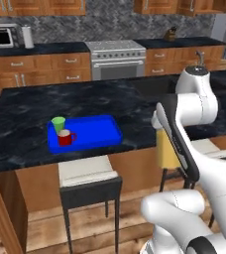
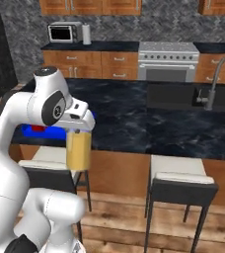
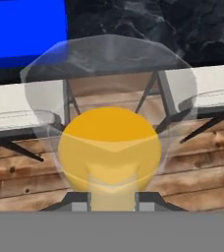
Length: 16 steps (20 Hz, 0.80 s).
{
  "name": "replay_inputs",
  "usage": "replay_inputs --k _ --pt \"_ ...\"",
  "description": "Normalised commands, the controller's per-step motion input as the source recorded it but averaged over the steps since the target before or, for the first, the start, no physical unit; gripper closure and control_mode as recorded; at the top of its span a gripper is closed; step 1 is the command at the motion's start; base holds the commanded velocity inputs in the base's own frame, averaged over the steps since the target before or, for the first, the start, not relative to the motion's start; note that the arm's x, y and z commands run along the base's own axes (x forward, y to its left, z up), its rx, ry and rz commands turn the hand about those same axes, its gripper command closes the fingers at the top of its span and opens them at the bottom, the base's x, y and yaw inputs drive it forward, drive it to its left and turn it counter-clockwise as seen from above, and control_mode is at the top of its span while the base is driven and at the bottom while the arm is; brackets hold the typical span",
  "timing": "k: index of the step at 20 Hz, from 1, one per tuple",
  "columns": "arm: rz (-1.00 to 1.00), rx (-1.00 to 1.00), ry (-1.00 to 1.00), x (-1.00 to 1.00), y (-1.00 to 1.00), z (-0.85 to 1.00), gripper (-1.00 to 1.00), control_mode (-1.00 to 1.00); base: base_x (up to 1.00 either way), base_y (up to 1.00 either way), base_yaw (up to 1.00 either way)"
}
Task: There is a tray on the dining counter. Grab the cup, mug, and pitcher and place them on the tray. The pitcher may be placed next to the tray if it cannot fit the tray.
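The blue tray (image 1: 92, 130) lies on the black marbled dining counter (image 1: 30, 106), near its front edge. The green cup (image 1: 58, 123) and the red mug (image 1: 65, 137) stand on the tray's left end. My gripper (image 2: 79, 129) is shut on the top of the pitcher (image 2: 79, 150), a clear cylinder of orange-yellow liquid. The pitcher hangs upright in the air in front of the counter edge, right of the tray and above the stools. In the hand view I look down into the pitcher (image 3: 109, 147), with the tray (image 3: 25, 29) at upper left and the counter (image 3: 158, 29) at upper right.
Two white-seated stools (image 1: 87, 173) (image 2: 181, 178) stand under the counter's front edge over a wooden floor. A sink with a faucet (image 2: 210, 91) is set into the counter to the right. Stove, cabinets and a microwave (image 2: 64, 32) line the back wall.
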Motion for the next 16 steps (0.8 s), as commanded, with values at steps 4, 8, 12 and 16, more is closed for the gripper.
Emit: replay_inputs --k 4,8,12,16 --pt "0.0 0.0 0.0 0.0 0.0 0.0 1.0 1.0 0.35 0.25 0.14" --pt "0.0 0.0 0.0 0.0 0.0 0.0 1.0 1.0 0.48 0.4 0.07" --pt "0.0 0.0 0.0 0.0 0.0 0.0 1.0 1.0 0.54 0.37 0.04" --pt "0.0 0.0 0.0 0.0 0.0 0.0 1.0 1.0 0.6 0.34 0.0"
